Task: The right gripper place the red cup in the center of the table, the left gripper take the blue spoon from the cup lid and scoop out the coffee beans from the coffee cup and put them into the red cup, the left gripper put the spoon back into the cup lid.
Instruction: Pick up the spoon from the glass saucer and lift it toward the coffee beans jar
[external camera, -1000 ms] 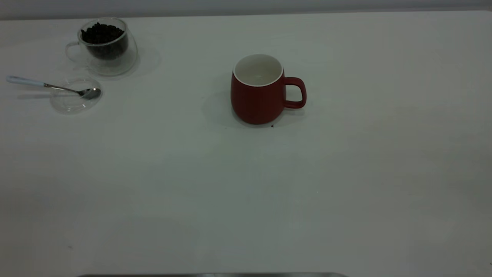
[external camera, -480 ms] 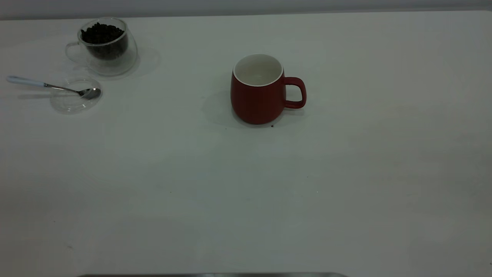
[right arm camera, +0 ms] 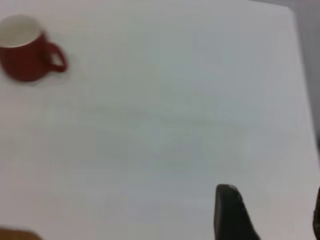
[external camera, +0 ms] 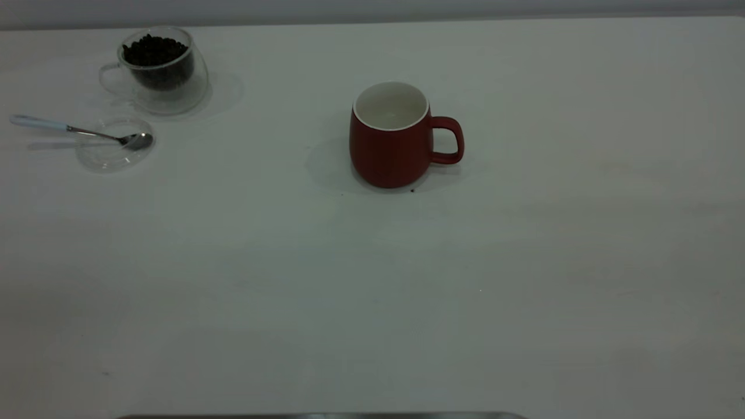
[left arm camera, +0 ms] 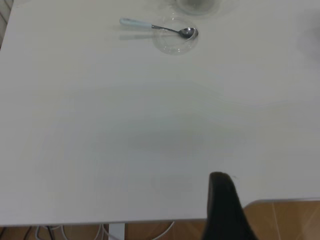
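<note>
The red cup (external camera: 391,142) stands upright near the middle of the table (external camera: 372,279), handle to the right, its white inside bare; it also shows in the right wrist view (right arm camera: 22,50). The coffee cup (external camera: 158,68) holds coffee beans (external camera: 154,51) at the far left. The blue spoon (external camera: 75,131) lies with its bowl on the cup lid (external camera: 113,152) in front of it, and both also show in the left wrist view: the spoon (left arm camera: 155,26) and the lid (left arm camera: 175,41). My left gripper (left arm camera: 222,200) hangs over the near table edge, far from them. My right gripper (right arm camera: 272,212) is open and empty, far right of the red cup.
A single dark speck (external camera: 412,190) lies on the table by the red cup's base. The table's near edge and the wooden floor (left arm camera: 285,220) show in the left wrist view. Neither arm shows in the exterior view.
</note>
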